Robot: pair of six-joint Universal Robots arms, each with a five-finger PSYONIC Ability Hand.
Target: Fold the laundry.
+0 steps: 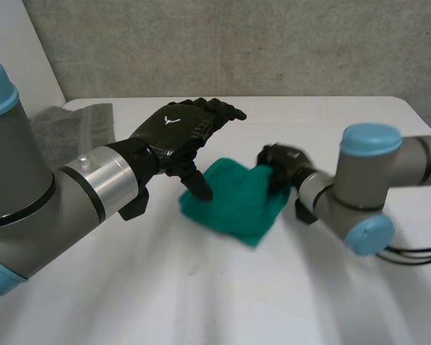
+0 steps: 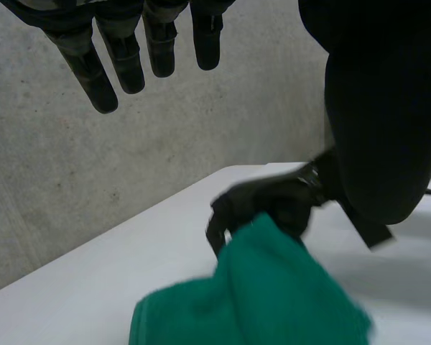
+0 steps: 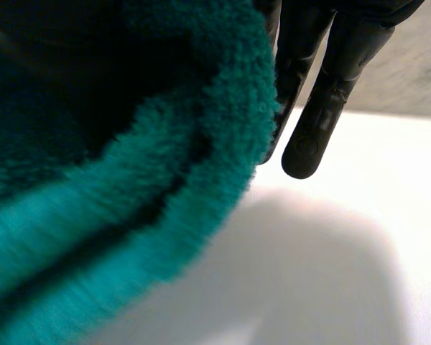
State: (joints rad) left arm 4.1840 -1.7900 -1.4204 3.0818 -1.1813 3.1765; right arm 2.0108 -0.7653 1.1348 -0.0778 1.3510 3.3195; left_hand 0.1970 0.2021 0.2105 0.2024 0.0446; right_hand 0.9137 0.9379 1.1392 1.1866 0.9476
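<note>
A green towel (image 1: 237, 205) lies bunched in the middle of the white table (image 1: 201, 295). My right hand (image 1: 280, 169) is at its far right corner, with fingers curled round the cloth there. The left wrist view shows that hand (image 2: 266, 205) closed over the raised edge of the towel (image 2: 273, 302). In the right wrist view the towel (image 3: 93, 215) is bunched against the palm beside the fingers (image 3: 323, 108). My left hand (image 1: 176, 129) hovers open above the towel's left side, its thumb pointing down near the left edge. Its straight fingers (image 2: 122, 57) hold nothing.
A grey towel (image 1: 75, 129) lies at the table's back left corner, behind my left arm. A concrete wall (image 1: 273, 43) stands behind the table's far edge. The front of the table is bare white surface.
</note>
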